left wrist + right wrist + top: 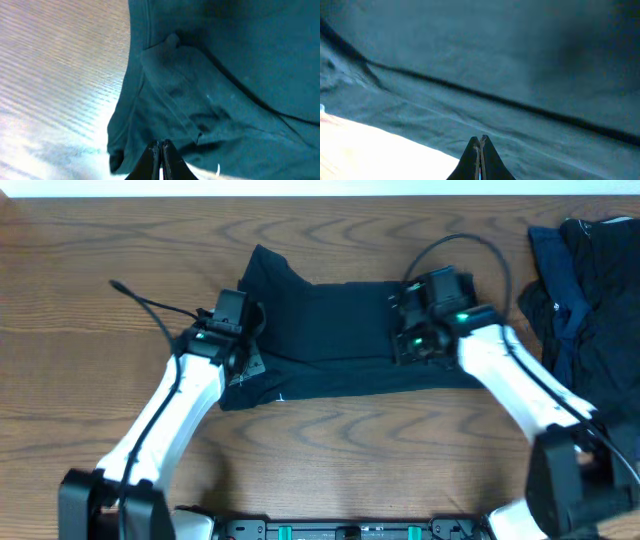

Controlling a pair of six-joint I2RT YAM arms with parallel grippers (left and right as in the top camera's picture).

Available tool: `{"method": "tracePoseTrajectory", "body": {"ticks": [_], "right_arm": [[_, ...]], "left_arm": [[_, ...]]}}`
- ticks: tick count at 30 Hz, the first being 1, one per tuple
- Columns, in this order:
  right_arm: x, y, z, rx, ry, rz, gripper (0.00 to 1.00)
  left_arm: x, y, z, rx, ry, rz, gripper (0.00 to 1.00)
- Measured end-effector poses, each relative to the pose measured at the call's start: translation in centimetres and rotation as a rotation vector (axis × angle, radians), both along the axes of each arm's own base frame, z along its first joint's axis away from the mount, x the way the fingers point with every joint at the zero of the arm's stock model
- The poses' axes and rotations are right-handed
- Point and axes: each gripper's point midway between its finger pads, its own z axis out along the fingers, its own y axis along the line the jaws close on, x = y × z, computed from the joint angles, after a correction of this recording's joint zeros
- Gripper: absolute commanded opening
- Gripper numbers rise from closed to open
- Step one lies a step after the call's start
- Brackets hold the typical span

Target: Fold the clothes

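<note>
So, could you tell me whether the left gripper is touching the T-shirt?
Not touching. The left wrist view shows the left gripper shut and empty above the T-shirt.

Overhead: high, straight down, whole tabletop (330,440). Left wrist: very near, along left tool (161,146) onto T-shirt (210,100) edge. Right wrist: same, right tool (480,142). All share T-shirt.

surface: brown wood-grain table (70,250) | far edge: narrow white strip (300,186) running behind the table
</note>
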Motion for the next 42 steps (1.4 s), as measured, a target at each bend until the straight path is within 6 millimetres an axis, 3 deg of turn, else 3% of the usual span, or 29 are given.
{"method": "tracePoseTrajectory", "body": {"ticks": [5,9,20,26,42], "right_arm": [[-1.3,0.7,-4.3,-0.071,0.096,0.050,0.01],[-2.2,0.1,-6.1,-0.106,0.158,0.057,0.01],[-3.7,-0.7,-6.3,-0.143,0.216,0.065,0.01],[-2.7,-0.9,-6.3,-0.163,0.174,0.056,0.01],[1.0,-1.4,-5.9,-0.211,0.017,-0.005,0.11]], "left_arm": [[-0.1,0.0,-2.5,0.019,0.072,0.000,0.06],[-0.2,0.0,-3.5,0.025,0.098,0.003,0.06],[0.3,-0.1,-6.0,0.036,0.138,0.003,0.06],[-0.2,0.0,-7.9,0.051,0.194,0.003,0.06],[-0.2,0.0,-7.9,0.050,0.194,0.003,0.06]]}}
